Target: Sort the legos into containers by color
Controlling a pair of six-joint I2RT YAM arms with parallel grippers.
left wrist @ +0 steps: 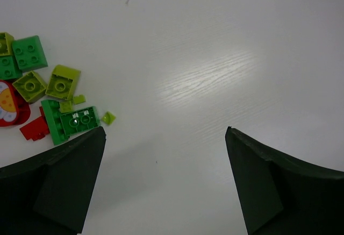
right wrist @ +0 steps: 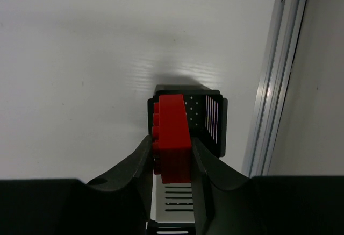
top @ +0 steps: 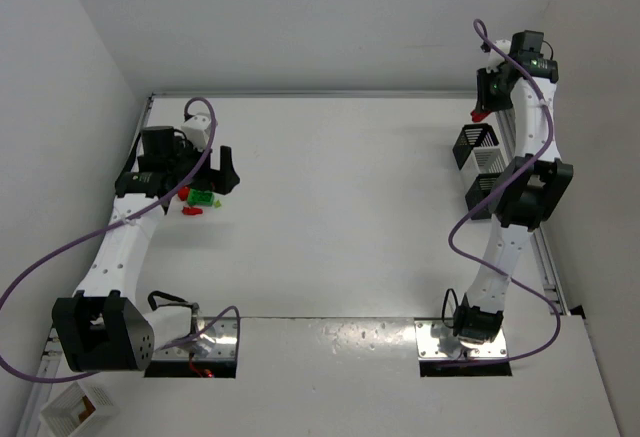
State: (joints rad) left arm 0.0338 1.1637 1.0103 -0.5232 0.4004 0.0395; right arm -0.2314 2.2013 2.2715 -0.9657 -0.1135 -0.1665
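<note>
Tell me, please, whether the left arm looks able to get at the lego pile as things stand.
Probably yes: the open left gripper is right beside the lego pile, with nothing between them.

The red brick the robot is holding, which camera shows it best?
Right wrist: the red brick is big and central, pinched by the right gripper by a bin. Top view shows it as a tiny speck; left wrist misses it.

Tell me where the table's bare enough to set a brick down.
The broad middle of the table, between the lego pile and the black containers, is bare. Crowded: the left side around the pile and left gripper, and the right edge, where the right gripper holds a red brick above the containers.
</note>
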